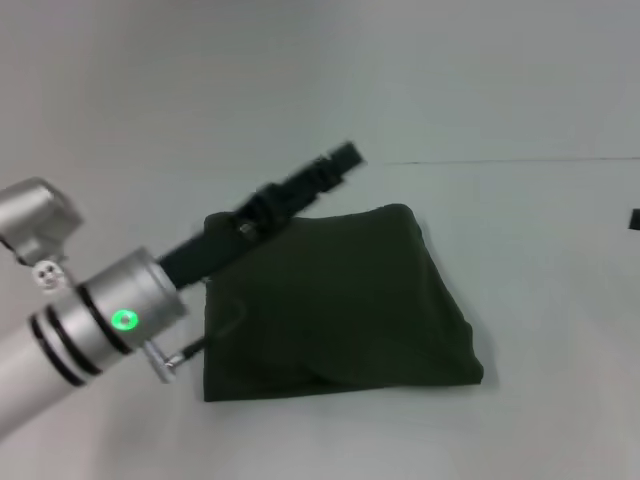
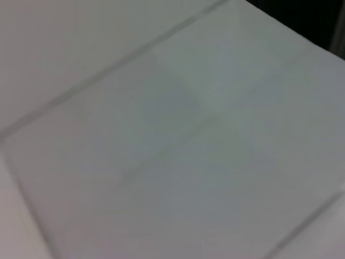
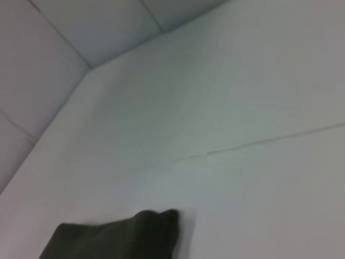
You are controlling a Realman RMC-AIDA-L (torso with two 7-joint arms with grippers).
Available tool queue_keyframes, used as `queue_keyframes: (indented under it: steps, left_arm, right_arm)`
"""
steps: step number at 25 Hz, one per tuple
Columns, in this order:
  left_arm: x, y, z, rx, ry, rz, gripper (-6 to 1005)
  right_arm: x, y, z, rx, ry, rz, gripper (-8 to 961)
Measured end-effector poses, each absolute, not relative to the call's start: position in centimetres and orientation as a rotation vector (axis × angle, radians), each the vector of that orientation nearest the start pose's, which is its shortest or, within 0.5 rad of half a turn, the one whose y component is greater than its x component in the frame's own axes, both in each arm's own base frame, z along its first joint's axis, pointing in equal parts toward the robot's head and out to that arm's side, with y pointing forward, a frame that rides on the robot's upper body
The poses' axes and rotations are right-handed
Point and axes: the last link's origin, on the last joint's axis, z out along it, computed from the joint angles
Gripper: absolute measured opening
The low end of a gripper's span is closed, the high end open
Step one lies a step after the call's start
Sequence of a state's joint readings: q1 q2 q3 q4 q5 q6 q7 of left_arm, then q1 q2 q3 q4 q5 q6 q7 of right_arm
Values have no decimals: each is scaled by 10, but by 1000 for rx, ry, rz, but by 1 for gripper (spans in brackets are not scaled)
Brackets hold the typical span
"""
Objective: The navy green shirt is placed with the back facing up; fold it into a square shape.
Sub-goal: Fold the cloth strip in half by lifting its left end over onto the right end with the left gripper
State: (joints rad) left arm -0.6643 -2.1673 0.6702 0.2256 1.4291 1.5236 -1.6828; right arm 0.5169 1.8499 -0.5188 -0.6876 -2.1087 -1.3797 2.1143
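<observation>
Head view: navy green shirt (image 1: 340,305) lying folded near-square on the white table (image 1: 540,420); left gripper (image 1: 345,157) raised over its far-left corner, probably retreating; finger state cannot tell; right gripper unseen

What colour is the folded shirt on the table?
Dark olive green, plain; the shirt shows best in the head view.

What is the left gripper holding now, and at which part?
Nothing, it seems: the left gripper is raised beyond the far edge of the folded navy green shirt, with no cloth hanging from it.
</observation>
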Motion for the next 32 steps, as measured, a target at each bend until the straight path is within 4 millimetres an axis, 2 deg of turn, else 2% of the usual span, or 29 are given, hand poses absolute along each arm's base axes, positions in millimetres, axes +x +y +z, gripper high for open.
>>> queue_keyframes:
  steps: [5, 8, 13, 17, 26, 32]
  left_arm:
    - [-218, 357, -24, -2126, -1369, -1527, 794]
    - [-229, 363, -13, -2128, -1316, -1428, 911]
    - [-248, 374, -1, -2083, -1277, -1250, 909]
    - [-261, 383, 0, -2031, -1289, -1131, 907]
    - [-272, 396, 4, -1948, -1289, -1025, 905]
    - [-273, 397, 4, -1948, -1282, -1011, 907]
  right_arm:
    - [315, 377, 102, -2156, 1541, 579, 796]
    - [303, 384, 80, -2197, 1581, 583, 797]
    - [289, 394, 54, -2214, 1580, 581, 798]
    - [283, 400, 46, -2210, 1567, 585, 800]
    - [281, 403, 48, -2197, 1561, 602, 802]
    - [282, 404, 52, -2205, 1516, 606, 804]
